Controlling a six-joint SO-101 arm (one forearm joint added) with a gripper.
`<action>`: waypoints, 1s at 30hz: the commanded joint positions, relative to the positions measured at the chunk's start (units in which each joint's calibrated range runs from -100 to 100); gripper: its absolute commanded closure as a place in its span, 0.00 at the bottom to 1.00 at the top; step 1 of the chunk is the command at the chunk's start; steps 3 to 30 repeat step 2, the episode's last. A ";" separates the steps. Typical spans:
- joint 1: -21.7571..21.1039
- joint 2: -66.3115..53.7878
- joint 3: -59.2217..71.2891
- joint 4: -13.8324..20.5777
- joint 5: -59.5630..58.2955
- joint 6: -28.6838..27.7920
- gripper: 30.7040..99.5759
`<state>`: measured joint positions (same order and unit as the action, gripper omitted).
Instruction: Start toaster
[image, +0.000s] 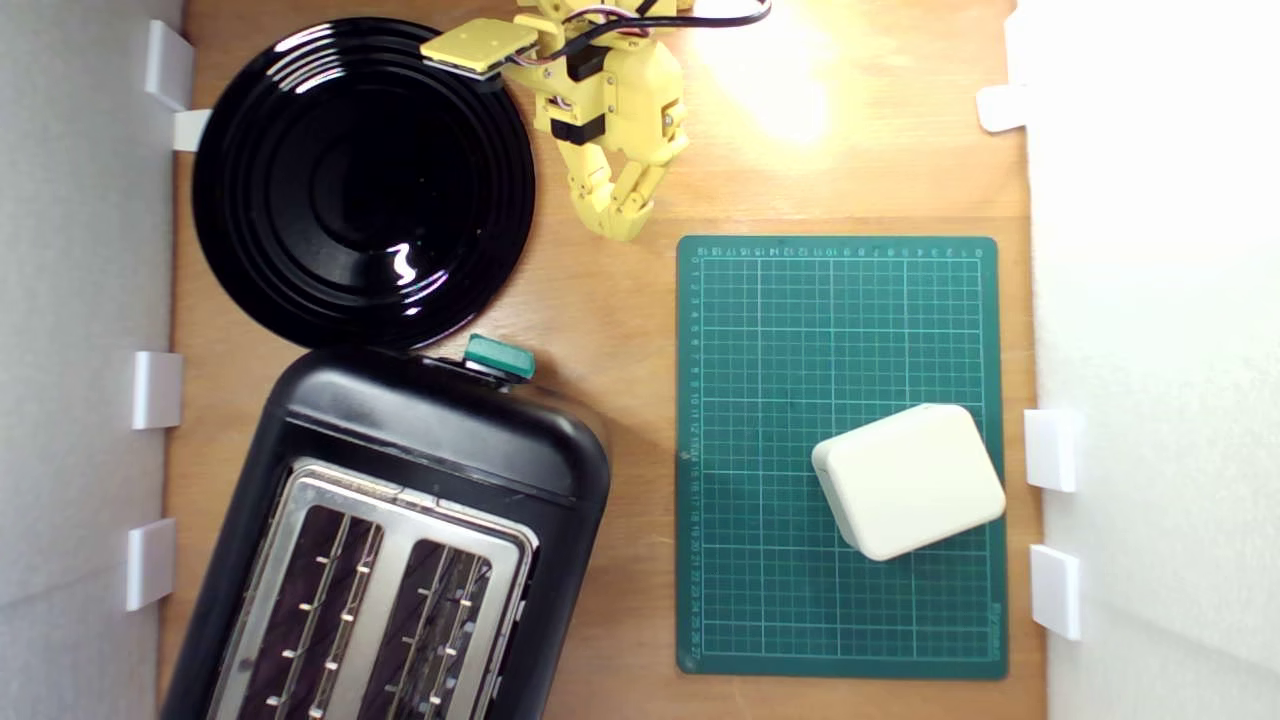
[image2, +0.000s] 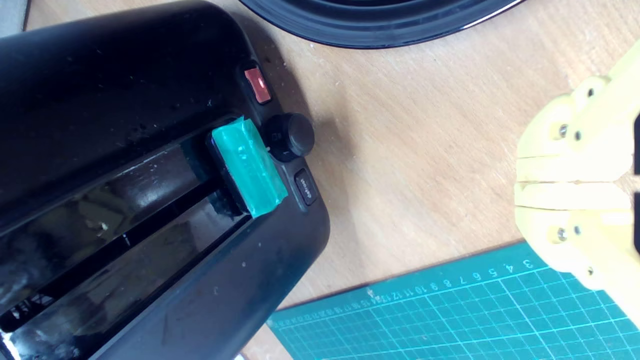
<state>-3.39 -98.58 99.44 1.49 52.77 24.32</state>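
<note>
So the yellow arm (image: 610, 90) comes in from the far edge of the tabletop, roughly mid-way along that edge, and hangs over bare wood. Its wrist is bent so the gripper (image: 622, 222) points away from that edge, toward the middle of the table. The two fingers (image: 600, 195) are pressed together at the tips, nothing between them. In the wrist view you can see both jaws meeting along a thin seam with no gap. A flat yellow plate (image: 478, 45) sticks out sideways from the arm, cables trailing off behind.
</note>
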 joint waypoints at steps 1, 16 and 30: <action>-0.18 -0.58 0.37 0.57 0.21 0.35 0.99; -0.18 -0.58 0.37 0.57 0.21 0.35 0.99; -0.18 -0.58 0.37 0.57 0.21 0.35 0.99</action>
